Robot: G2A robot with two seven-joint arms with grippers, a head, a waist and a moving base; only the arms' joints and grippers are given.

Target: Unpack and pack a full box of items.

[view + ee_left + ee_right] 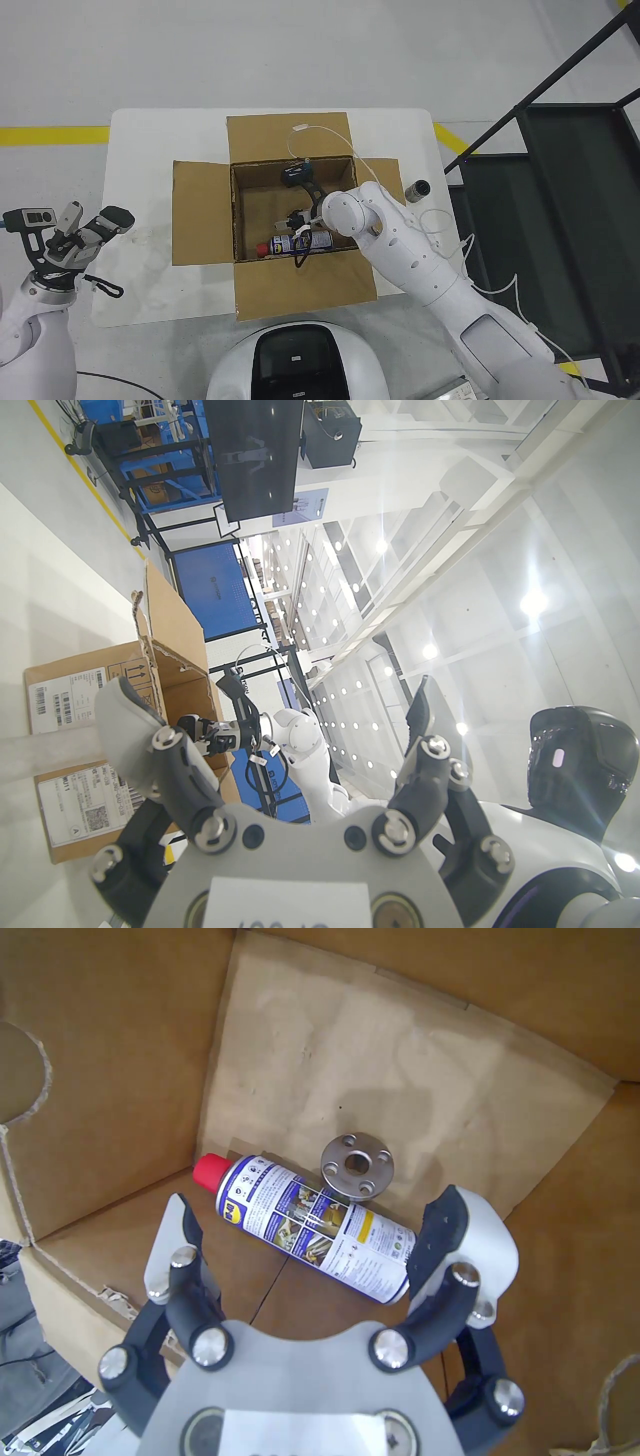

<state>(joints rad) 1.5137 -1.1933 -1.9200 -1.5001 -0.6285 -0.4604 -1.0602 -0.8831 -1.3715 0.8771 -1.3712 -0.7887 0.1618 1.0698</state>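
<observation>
An open cardboard box (205, 212) sits on the white table (150, 150). On its floor lies a blue-and-white spray can (312, 1228) with a red cap, and a round metal flange (357, 1165) rests just behind it. My right gripper (315, 1228) hangs inside the box directly above the can, open, its fingers straddling the can's length without touching it. In the top view the can (290, 245) lies near the box's front wall under the right arm. My left gripper (265, 720) stands open and empty off the table's left edge, tilted upward.
A small cylindrical item (417, 188) stands on the table right of the box. A dark metal stair frame (560, 160) rises to the right of the table. The box's flaps (290, 135) are folded outward on all sides.
</observation>
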